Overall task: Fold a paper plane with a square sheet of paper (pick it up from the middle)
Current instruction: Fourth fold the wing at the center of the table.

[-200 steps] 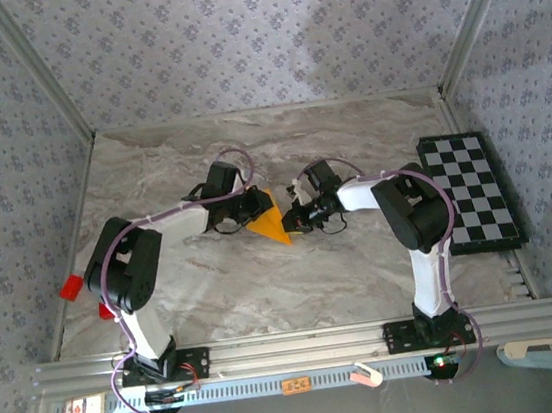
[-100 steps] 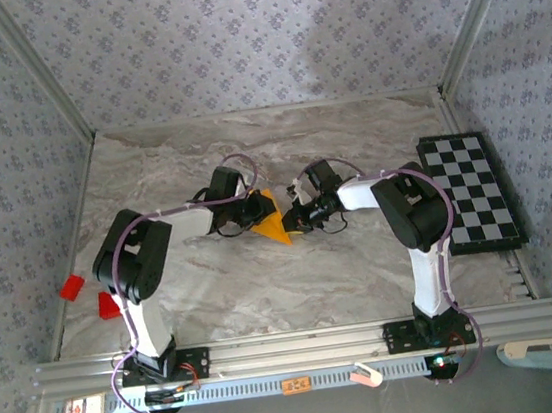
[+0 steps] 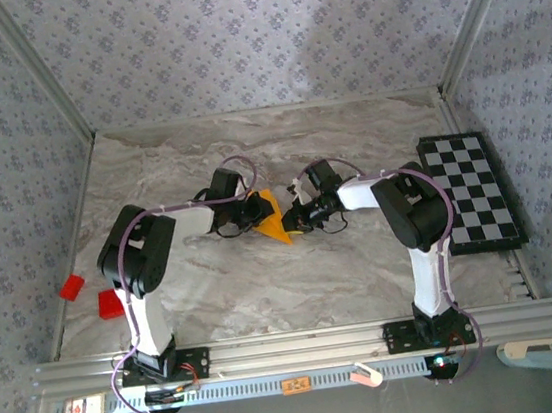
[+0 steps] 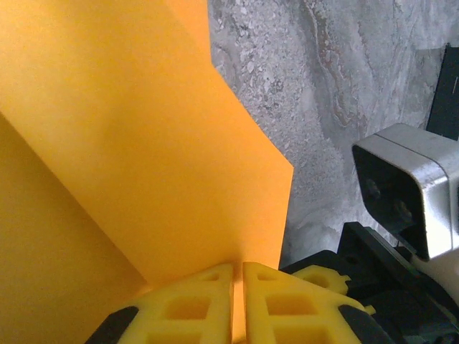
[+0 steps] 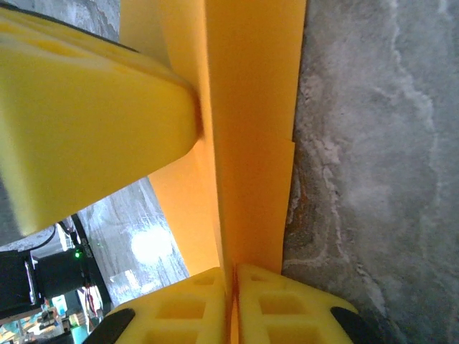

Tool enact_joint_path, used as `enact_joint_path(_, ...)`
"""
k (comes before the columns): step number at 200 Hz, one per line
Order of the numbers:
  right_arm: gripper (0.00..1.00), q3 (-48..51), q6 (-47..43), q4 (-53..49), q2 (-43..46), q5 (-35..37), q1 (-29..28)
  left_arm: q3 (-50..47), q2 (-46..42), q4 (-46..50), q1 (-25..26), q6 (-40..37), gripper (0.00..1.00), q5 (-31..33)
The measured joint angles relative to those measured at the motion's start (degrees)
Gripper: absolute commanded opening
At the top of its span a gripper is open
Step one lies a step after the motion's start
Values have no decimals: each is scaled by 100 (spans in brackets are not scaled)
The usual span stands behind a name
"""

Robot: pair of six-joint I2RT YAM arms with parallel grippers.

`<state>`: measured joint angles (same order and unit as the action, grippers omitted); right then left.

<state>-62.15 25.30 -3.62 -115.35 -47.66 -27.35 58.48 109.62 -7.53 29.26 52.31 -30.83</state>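
Pinching orange paper (image 3: 274, 223) between both jaws

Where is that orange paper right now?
In the top view the orange paper is at mid-table, pinched between the left gripper and the right gripper, left of the checkerboard at the table's right edge.

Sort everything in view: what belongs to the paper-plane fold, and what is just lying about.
Job: orange-yellow paper, pinched by the left tool and the right tool.
Lying about: checkerboard at the right edge; two red blocks at the left edge.
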Motion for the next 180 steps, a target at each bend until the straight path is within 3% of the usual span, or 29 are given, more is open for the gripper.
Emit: enact_joint_path(180, 21, -2, 94, -199, 94, -59, -15, 13, 35, 2, 0, 0, 12, 0)
